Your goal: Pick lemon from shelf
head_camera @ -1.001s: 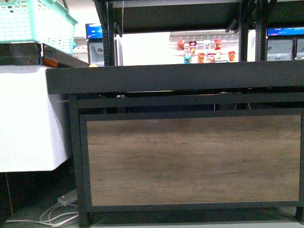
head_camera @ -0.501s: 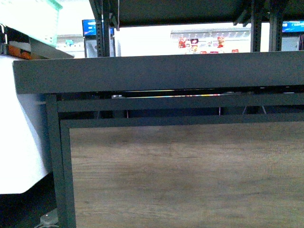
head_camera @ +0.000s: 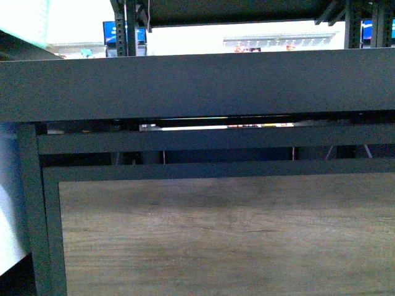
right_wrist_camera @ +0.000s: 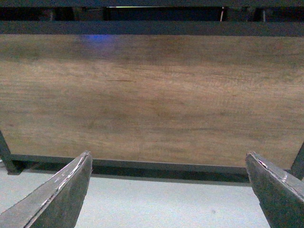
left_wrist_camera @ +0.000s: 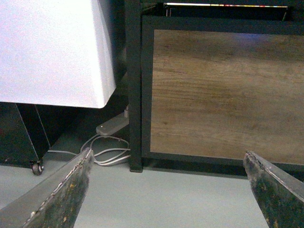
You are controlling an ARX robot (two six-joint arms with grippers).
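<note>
The shelf [head_camera: 197, 83] fills the front view: its black tray rim runs across at eye level, above a brown wood-look front panel [head_camera: 228, 237]. The tray's top is hidden behind the rim, so the lemon is out of view. Neither arm shows in the front view. My left gripper [left_wrist_camera: 167, 156] is open, held low over the grey floor, facing the shelf's left corner post [left_wrist_camera: 134, 85] and panel [left_wrist_camera: 223, 90]. My right gripper [right_wrist_camera: 168, 159] is open too, low over the floor and facing the panel [right_wrist_camera: 152, 95]. Nothing lies between either pair of fingers.
A white chest freezer [left_wrist_camera: 52, 47] stands left of the shelf, with a power strip and white cables [left_wrist_camera: 110, 142] on the floor beside the post. A caster wheel [left_wrist_camera: 34, 167] sits under the freezer. Black uprights [head_camera: 126, 28] rise behind the tray, and a mint basket [head_camera: 24, 18] is at upper left.
The front view has closed in on the shelf: the rim and panel look larger, and the freezer and mint basket have slid nearly out at the left.
</note>
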